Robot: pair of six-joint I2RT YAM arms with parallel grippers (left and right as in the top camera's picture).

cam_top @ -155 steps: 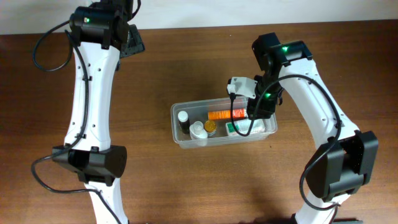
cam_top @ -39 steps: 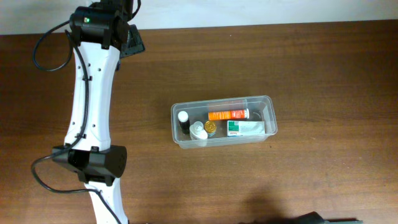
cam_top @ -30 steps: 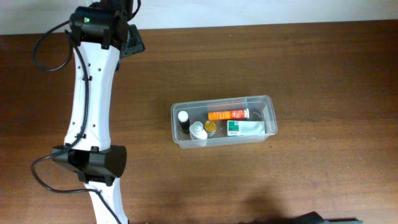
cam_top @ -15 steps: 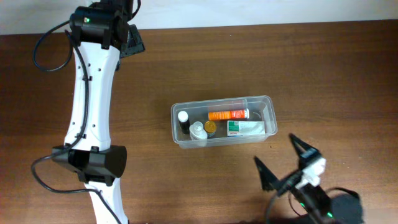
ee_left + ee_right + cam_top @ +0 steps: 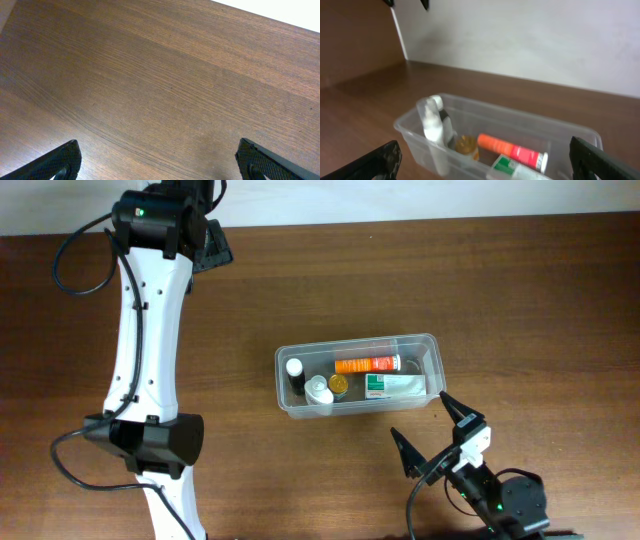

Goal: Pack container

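The clear plastic container (image 5: 432,365) sits mid-table and holds an orange tube (image 5: 366,364), a white-and-green box (image 5: 395,386), a white bottle (image 5: 319,391), a dark bottle (image 5: 295,372) and a gold-capped jar (image 5: 339,384). My right gripper (image 5: 432,434) is open and empty, well above the table at the front, just in front of the container. The right wrist view shows the container (image 5: 415,137) close ahead with the orange tube (image 5: 512,149) and the box (image 5: 512,168) inside. My left gripper (image 5: 160,160) is open and empty over bare wood; its arm stands at the far left of the overhead view.
The left arm's white links (image 5: 148,310) run down the left side of the table. A pale wall (image 5: 520,35) rises behind the table's far edge. Brown wood surrounds the container.
The right arm let go of the container's contents, left the overhead view, then came back at the bottom edge. In the last half second its open gripper moved up and left, closer to the container.
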